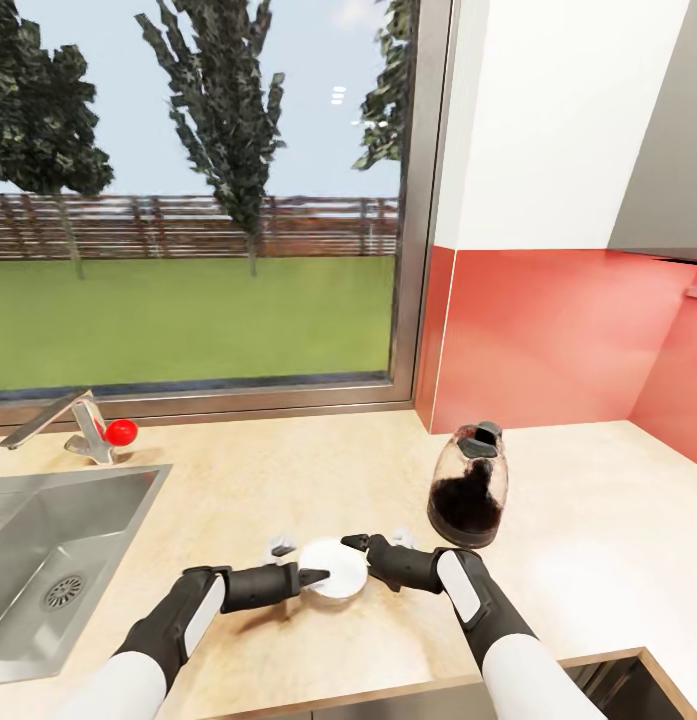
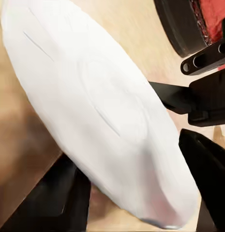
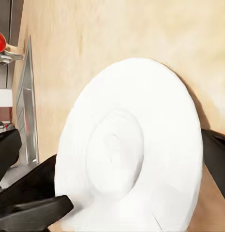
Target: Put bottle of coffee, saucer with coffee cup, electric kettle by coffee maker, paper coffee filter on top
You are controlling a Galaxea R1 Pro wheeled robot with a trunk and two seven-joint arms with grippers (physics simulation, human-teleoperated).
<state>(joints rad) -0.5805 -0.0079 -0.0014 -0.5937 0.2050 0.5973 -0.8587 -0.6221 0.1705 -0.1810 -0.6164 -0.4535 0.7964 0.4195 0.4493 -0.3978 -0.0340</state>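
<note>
My left end effector clamps one white saucer (image 1: 334, 568) above the desk (image 1: 288, 480), the right one open at its edge; one glass electric kettle (image 1: 469, 484) stands nearby, dark-bottomed.

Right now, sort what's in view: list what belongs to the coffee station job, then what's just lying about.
Job:
saucer, with left gripper and right gripper at its opposite edges
electric kettle, standing to the right of the saucer
kitchen countertop

Lying about:
sink
tap with red knob
</note>
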